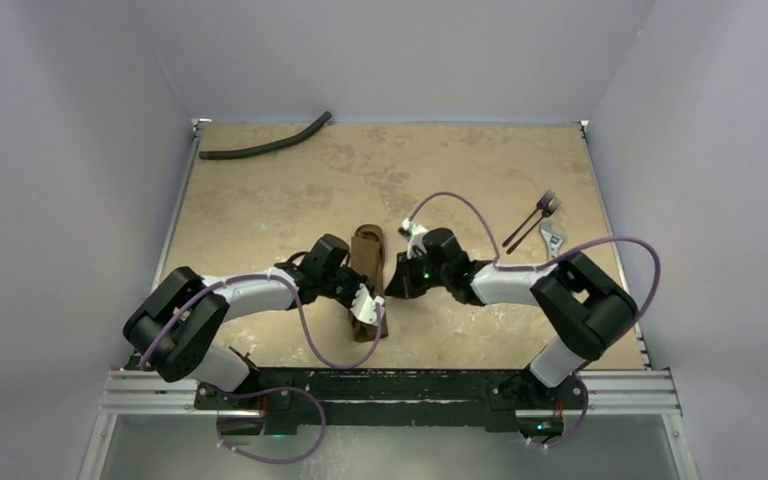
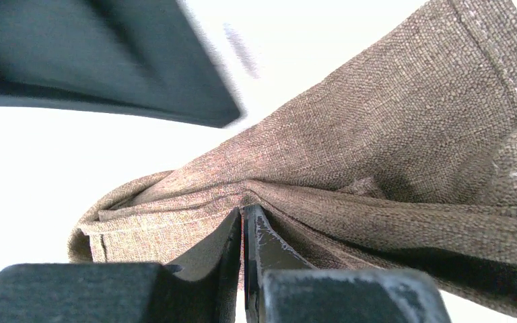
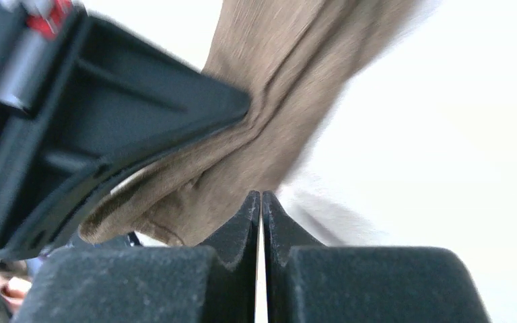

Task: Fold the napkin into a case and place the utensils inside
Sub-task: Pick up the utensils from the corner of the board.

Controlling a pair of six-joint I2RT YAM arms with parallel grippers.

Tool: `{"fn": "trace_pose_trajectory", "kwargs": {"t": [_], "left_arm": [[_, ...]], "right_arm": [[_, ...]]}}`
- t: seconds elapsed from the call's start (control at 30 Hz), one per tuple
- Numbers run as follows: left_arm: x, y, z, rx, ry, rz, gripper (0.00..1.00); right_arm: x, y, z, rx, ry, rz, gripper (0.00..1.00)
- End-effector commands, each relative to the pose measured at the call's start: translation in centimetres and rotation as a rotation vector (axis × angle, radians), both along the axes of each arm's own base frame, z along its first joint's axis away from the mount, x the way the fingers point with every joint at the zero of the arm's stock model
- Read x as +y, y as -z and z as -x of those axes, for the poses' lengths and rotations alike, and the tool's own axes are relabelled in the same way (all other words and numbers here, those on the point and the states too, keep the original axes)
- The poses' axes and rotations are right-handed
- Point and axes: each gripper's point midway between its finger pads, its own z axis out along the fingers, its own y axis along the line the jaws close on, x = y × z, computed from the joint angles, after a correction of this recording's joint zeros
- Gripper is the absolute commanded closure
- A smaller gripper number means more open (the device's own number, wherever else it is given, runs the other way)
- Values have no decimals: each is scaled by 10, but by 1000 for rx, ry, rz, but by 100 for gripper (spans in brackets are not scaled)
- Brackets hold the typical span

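The napkin (image 1: 367,262) lies as a folded strip at the centre of the table (image 1: 260,205). The left gripper (image 2: 243,219) is closed to a sliver on a fold of it. The right gripper (image 3: 261,202) is fully closed, tips against the cloth edge; a pinch cannot be confirmed. Both arms bend inward, wrists converging on the strip. Count: one napkin, two utensils (image 1: 533,220) close together and a wrench at right, one black hose (image 1: 265,143).

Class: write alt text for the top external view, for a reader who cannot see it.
Seen from above, a folded brown napkin lies in the middle of the table, with the left end effector at its near end and the right end effector at its right edge. Dark utensils lie to the right, and a black hose at the back left.
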Motion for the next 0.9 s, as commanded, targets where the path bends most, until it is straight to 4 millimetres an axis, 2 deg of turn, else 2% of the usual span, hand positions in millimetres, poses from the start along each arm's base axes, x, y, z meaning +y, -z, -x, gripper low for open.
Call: {"fn": "trace_pose_trajectory", "kwargs": {"t": [0.0, 0.07, 0.13, 0.23, 0.33, 0.5, 0.57, 0.67, 0.8, 0.87], "left_arm": [[6, 12, 26, 76, 30, -6, 95], [6, 15, 29, 72, 44, -13, 95], [6, 17, 31, 65, 56, -18, 95], [6, 20, 35, 57, 69, -28, 95], [9, 25, 40, 51, 87, -45, 95], [11, 30, 42, 47, 96, -69, 95], [12, 31, 42, 46, 94, -74, 95], [11, 31, 41, 43, 78, -73, 95], [5, 21, 30, 11, 39, -46, 95], [3, 12, 20, -3, -9, -33, 94]], "right_arm": [[-23, -41, -41, -60, 122, -53, 89], [-26, -50, -53, -74, 159, -73, 86], [-17, -58, -63, -84, 148, -104, 90], [-3, -56, -69, -62, 122, -150, 95], [10, -58, -81, -67, 111, -183, 96], [22, -84, -92, -94, 104, -241, 93], [27, -86, -97, -102, 107, -256, 93], [31, -69, -99, -62, 115, -254, 99], [22, -16, -104, 2, 167, -127, 100], [16, 3, -105, 18, 198, -83, 100]]}}
